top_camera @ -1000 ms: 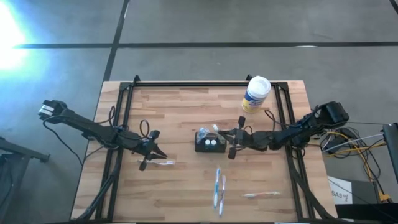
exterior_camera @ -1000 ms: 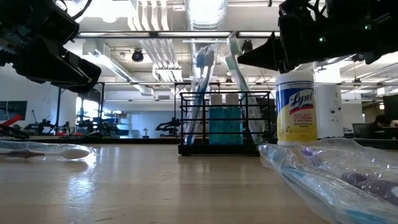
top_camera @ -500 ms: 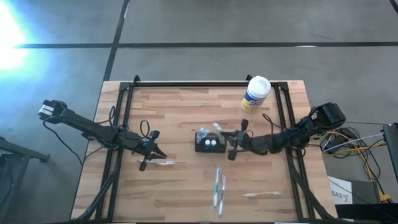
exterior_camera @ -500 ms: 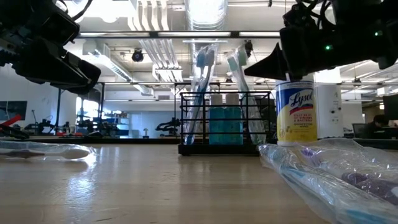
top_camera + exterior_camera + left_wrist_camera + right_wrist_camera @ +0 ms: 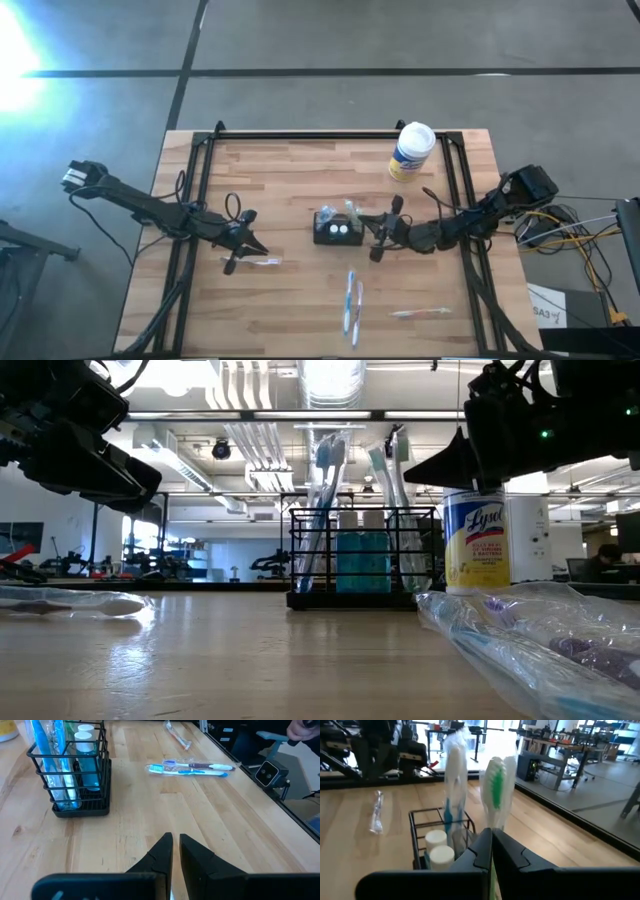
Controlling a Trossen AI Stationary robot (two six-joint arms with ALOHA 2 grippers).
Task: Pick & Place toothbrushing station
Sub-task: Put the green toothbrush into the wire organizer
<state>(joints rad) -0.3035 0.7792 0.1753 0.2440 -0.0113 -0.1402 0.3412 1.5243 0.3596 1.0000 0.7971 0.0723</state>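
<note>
The toothbrushing station (image 5: 335, 230) is a black wire holder at mid-table. It holds a wrapped blue toothbrush (image 5: 454, 775) and two white-capped blue bottles (image 5: 436, 845). It also shows in the low view (image 5: 360, 560) and the left wrist view (image 5: 75, 775). My right gripper (image 5: 376, 236) stands just right of it, shut on a wrapped green toothbrush (image 5: 495, 790). My left gripper (image 5: 245, 245) is shut and empty above the table's left half, beside a wrapped toothbrush (image 5: 264, 262) that lies flat. My right gripper pinches the green toothbrush below its head (image 5: 492, 827) between its two fingers, coming level from the table's right side and across the brush. The brush stands nearly upright, head up. Its lower end goes down into the holder's right side (image 5: 405, 565).
A white Lysol canister (image 5: 412, 150) stands at the far right. Two wrapped toothbrushes (image 5: 352, 300) lie near the front middle and another (image 5: 420, 313) lies front right. Black rails (image 5: 200, 190) run along the table's left, right and far sides.
My right gripper has drawn back a little toward the table's right edge, still shut on the green toothbrush. The brush has sunk lower into the holder and stands more upright than before.
</note>
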